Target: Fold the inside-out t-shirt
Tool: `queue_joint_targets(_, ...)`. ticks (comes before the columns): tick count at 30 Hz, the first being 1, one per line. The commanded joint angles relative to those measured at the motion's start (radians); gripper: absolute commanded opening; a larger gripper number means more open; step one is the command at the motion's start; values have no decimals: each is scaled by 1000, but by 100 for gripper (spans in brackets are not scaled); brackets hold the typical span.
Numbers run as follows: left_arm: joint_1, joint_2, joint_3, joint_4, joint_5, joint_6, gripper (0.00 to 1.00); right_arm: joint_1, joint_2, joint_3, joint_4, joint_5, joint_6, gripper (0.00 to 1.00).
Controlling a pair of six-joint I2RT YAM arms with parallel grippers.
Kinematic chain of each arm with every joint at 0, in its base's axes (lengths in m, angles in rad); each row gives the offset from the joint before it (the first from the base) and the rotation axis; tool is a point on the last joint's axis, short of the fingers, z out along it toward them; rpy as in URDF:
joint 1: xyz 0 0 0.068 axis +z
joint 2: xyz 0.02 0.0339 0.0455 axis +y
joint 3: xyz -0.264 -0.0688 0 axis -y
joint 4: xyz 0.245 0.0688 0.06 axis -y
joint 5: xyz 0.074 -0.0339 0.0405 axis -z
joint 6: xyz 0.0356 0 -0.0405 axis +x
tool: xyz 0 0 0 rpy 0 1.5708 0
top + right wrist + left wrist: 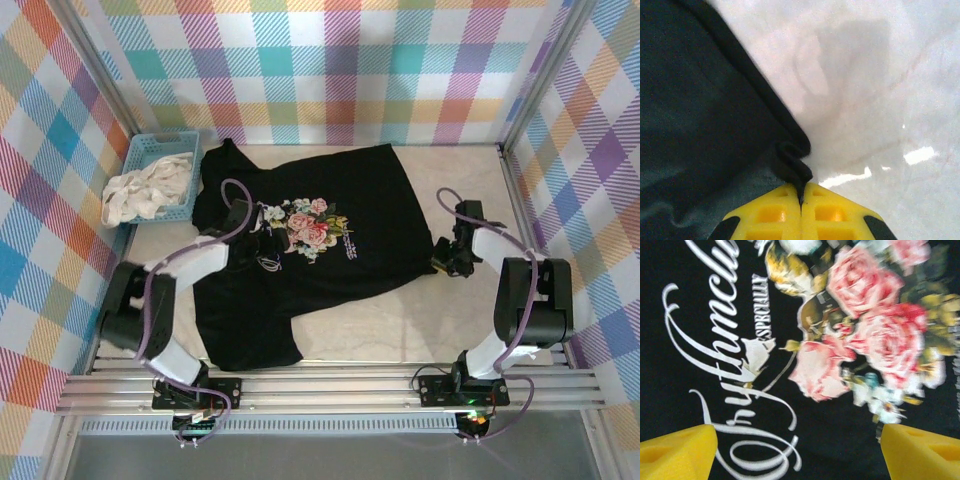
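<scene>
One black short-sleeved cloth t-shirt [370, 200], rose print up, spread flat mid-tabletop [450, 335]. One blue rectangular basket [150, 142] far left, holding one crumpled white-cream cloth [140, 192]. My left fingers [675, 452] spread wide over print, cut off by frame edge. My right fingers [770, 216] pressed together, pinching shirt's right hem. Left sleeve partly hidden by my left arm

**White-and-black arms, yellow fingers**

The left arm [185, 265] and right arm [530, 300] pair white links with bulky black joints. A grey-purple cable [148, 315] loops along each. Both rise from black bases [195, 388]; a green light [470, 402] glows by the right one. The left gripper [797, 440] has blunt yellow fingers [677, 452]. The right gripper [801, 195] has yellow fingers [772, 215] too, moulded with square recesses and black patches at the outer corners.
</scene>
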Motion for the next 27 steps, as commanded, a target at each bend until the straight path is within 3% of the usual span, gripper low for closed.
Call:
queue_joint_targets(1,15,122,107,32,-17,27,85,-51,33,70,73,-28,-13,2)
queue_joint_targets(11,-10,535,594,-64,70,56,84,-234,109,199,115,-94,-7,1)
queue_joint_targets(15,-32,603,790,-159,95,77,85,-250,112,224,102,-102,-15,1)
queue_joint_targets(19,-49,438,660,-122,21,105,90,-245,73,184,122,-161,-3,2)
queue_joint_targets(24,-113,109,262,-31,-93,105,92,-226,21,126,131,-192,-9,2)
queue_joint_targets(27,-194,-81,37,-63,-169,68,91,-212,-1,106,135,-208,-17,2)
